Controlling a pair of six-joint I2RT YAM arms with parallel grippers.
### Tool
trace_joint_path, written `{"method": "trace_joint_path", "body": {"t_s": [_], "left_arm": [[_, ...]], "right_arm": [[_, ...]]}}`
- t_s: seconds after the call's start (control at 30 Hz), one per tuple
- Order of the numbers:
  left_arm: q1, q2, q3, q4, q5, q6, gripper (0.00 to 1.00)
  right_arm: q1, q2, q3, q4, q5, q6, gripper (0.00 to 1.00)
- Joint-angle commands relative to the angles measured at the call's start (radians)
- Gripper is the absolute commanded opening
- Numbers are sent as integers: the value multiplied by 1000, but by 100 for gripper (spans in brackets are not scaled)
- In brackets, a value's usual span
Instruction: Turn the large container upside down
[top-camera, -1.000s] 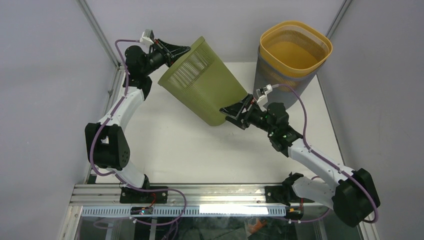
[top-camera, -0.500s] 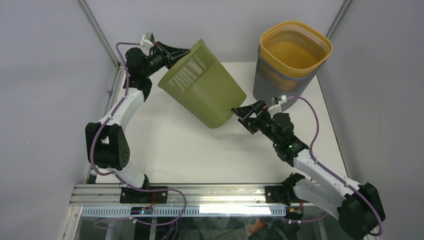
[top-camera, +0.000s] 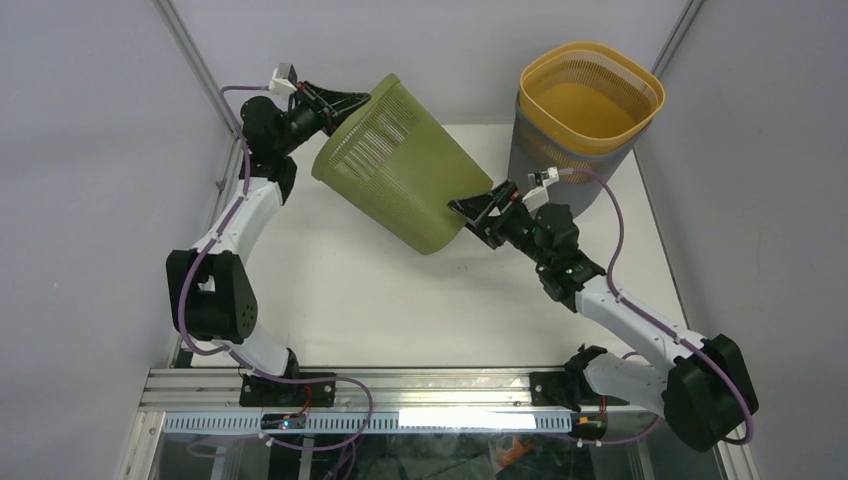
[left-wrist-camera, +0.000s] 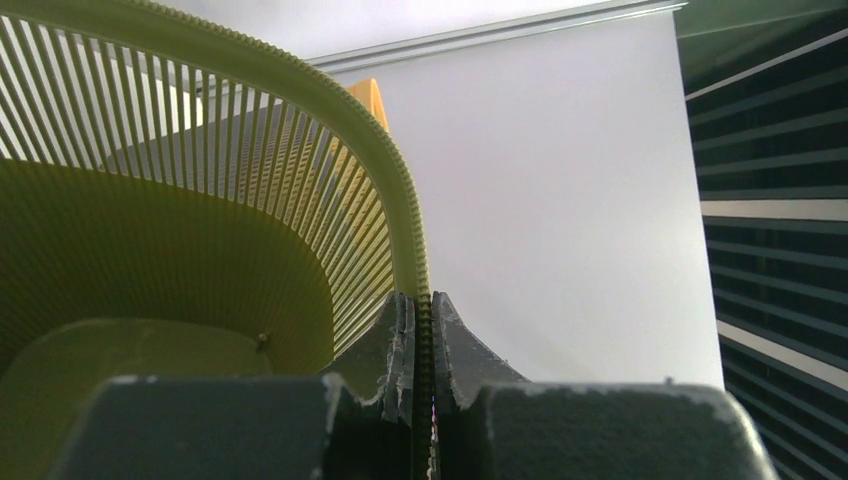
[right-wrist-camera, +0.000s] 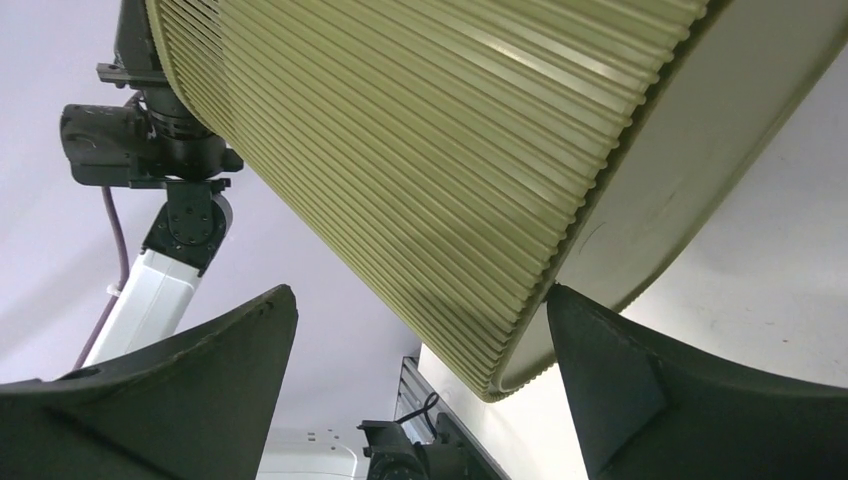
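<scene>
Container (top-camera: 400, 165) partly behind right gripper (top-camera: 468, 220)

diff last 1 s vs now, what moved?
The right gripper backed off the base of the green basket, then came back, open, straddling the base edge. The left gripper, shut on the rim, carried it slightly left. The orange basket stayed put.

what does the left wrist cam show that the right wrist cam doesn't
Only left wrist: the left jaws shut on the rim of the olive-green slatted plastic basket, its inside, and a sliver of the orange plastic basket. Only right wrist: the green basket's outer wall and base between the open right jaws, plus the left arm. Both: that basket and the white table.
</scene>
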Motion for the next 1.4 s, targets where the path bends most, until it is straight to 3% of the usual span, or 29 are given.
{"method": "trace_joint_path", "body": {"t_s": [0.0, 0.5, 0.73, 0.9, 1.07, 1.37], "left_arm": [[-10, -74, 10, 101, 27, -58, 0], [-22, -39, -58, 71, 120, 22, 0], [-101, -13, -139, 26, 173, 126, 3], [-152, 17, -114, -90, 193, 266, 16], [-189, 44, -19, -346, 171, 512, 27], [-215, 78, 21, -546, 93, 725, 34]], "right_arm": [[3, -61, 119, 105, -46, -16, 98], [17, -208, 228, -84, 2, -66, 97], [22, -271, 197, -152, 59, -63, 97], [24, -288, 197, -173, 72, -68, 97], [32, -289, 232, -198, 77, -97, 96], [42, -278, 294, -221, 77, -140, 96]]}}
